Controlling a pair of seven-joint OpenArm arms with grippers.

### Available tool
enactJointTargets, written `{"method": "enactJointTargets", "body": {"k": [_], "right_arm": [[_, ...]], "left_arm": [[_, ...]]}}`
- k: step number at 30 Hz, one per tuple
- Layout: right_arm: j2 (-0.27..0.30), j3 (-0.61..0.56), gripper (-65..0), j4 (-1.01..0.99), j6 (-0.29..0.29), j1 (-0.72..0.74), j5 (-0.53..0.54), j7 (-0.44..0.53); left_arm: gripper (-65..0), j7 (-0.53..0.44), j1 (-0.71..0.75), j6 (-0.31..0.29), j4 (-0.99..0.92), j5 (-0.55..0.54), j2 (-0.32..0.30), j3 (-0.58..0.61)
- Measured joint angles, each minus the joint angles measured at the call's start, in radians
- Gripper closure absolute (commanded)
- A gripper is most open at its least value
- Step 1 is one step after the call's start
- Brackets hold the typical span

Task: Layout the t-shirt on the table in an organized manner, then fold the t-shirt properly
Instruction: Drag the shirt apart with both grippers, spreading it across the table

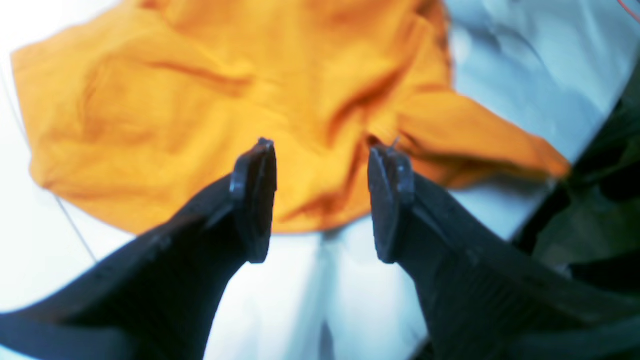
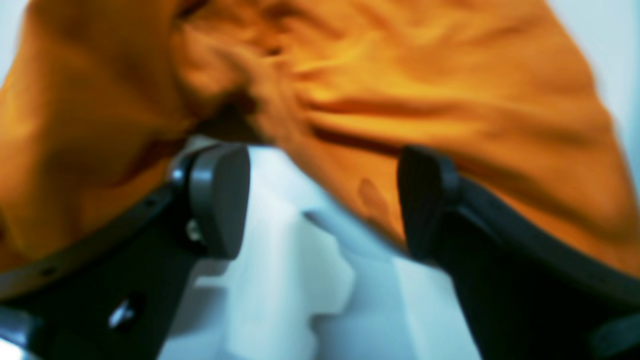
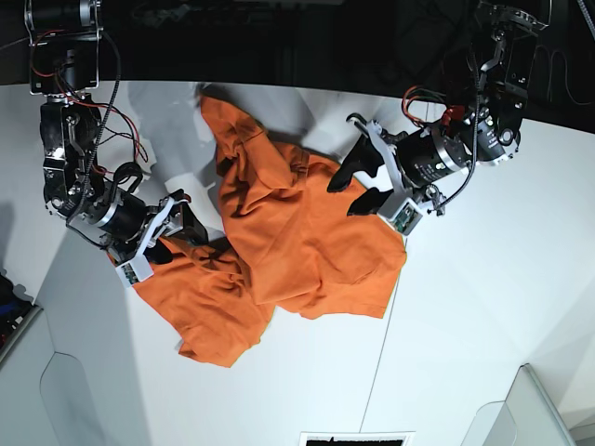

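The orange t-shirt [image 3: 297, 242] lies crumpled on the white table [image 3: 465, 325], bunched in folds with one part trailing toward the lower left. My left gripper [image 3: 344, 197] hovers at the shirt's right edge. In the left wrist view the left gripper [image 1: 322, 147] is open above the rumpled t-shirt [image 1: 200, 100], with nothing between its fingers. My right gripper [image 3: 186, 228] sits at the shirt's left side. In the right wrist view the right gripper [image 2: 320, 150] is wide open, with the t-shirt's [image 2: 425, 90] folds just past its fingertips.
A thin dark seam [image 3: 379, 362] runs across the table. Low white panels stand at the lower left [image 3: 23, 372] and lower right [image 3: 530, 409] corners. A dark vent [image 3: 358, 439] sits at the near edge. The table's far edge meets a dark background.
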Motion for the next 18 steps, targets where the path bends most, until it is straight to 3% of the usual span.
{"method": "enactJointTargets", "body": {"k": [5, 11, 13, 17, 18], "right_arm": [[0.000, -0.121, -44.9, 0.032, -0.009, 0.019, -0.166, 0.041], [-0.001, -0.223, -42.8, 0.031, -0.077, 0.011, -0.280, 0.120], [0.000, -0.225, -32.5, 0.030, -0.094, 0.010, -0.306, 0.119], [0.009, -0.224, -0.3, 0.030, -0.130, 0.011, -0.363, 0.170], [0.012, -0.222, 0.0, 0.030, -0.132, 0.011, -0.373, 0.196]], "left_arm": [[-32.1, -0.001, -0.062, 0.004, -0.167, 0.003, 0.072, 0.000], [-32.1, -0.006, -0.126, 0.004, -0.270, -0.003, 0.105, 0.000], [-32.1, -0.008, -0.126, 0.004, -0.279, 0.000, 0.105, -0.001], [-32.1, 0.000, -0.123, 0.004, -0.305, 0.003, 0.105, 0.000], [-32.1, 0.000, -0.120, 0.004, -0.308, 0.003, 0.105, 0.000]]}}
